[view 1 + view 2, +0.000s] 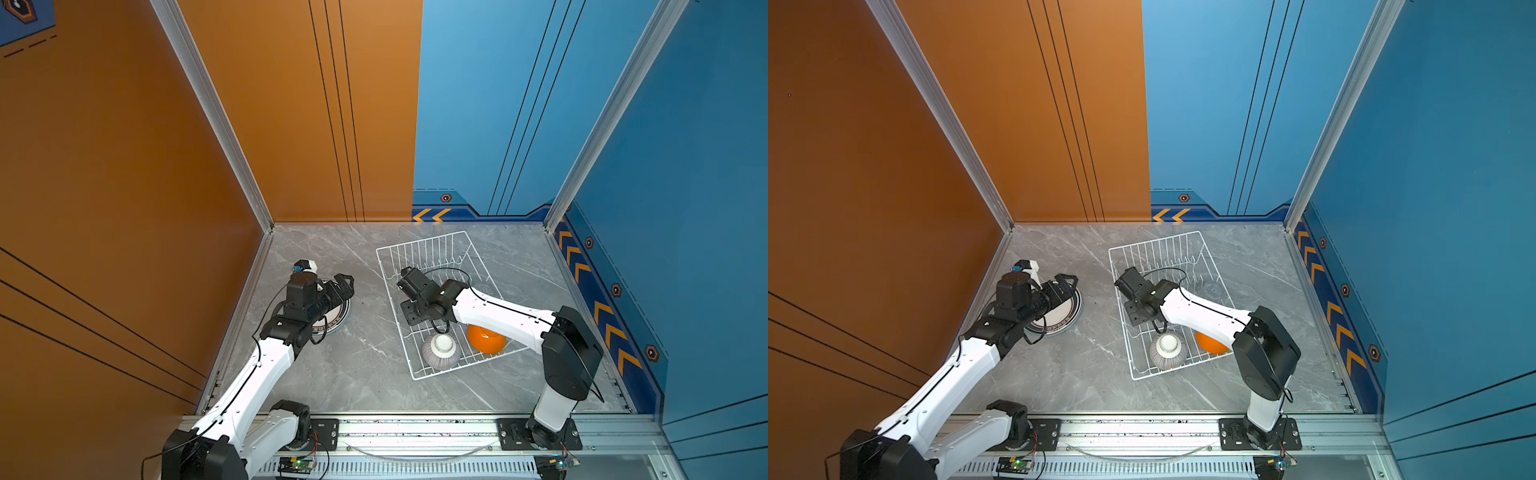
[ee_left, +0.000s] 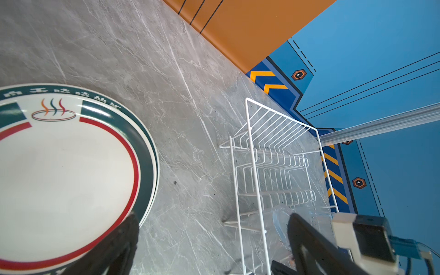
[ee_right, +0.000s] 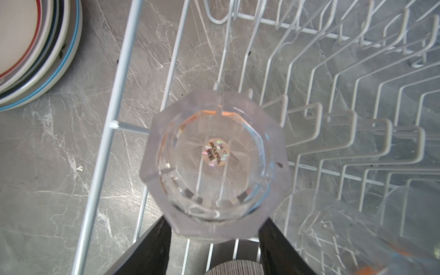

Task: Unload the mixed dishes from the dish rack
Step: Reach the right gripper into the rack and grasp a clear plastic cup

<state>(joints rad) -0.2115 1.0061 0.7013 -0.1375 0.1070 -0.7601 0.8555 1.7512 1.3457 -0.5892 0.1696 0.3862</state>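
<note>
The white wire dish rack [image 1: 415,249] [image 1: 1115,257] stands right of centre. Inside it my right gripper [image 3: 214,240] [image 1: 415,316] points down, open, its black fingers [image 3: 152,245] close against both sides of a clear octagonal tumbler [image 3: 214,157]. Another tumbler [image 3: 345,226] [image 1: 484,288] stands beside it. A grey-striped bowl [image 1: 440,353] [image 1: 1168,352] and an orange bowl [image 1: 486,338] [image 1: 1210,344] sit upside down at the rack's near end. My left gripper [image 2: 214,242] [image 1: 345,286] hangs open and empty over the edge of a stack of plates [image 2: 66,171] [image 1: 338,318] on the table, left of the rack.
The right arm's white forearm [image 1: 498,311] crosses over the orange bowl. Orange wall [image 1: 124,208] bounds the left, blue wall [image 1: 685,249] the right; the back wall is part orange, part blue. A metal rail [image 1: 415,432] runs along the front edge. Grey marble table [image 1: 365,365] lies between plates and rack.
</note>
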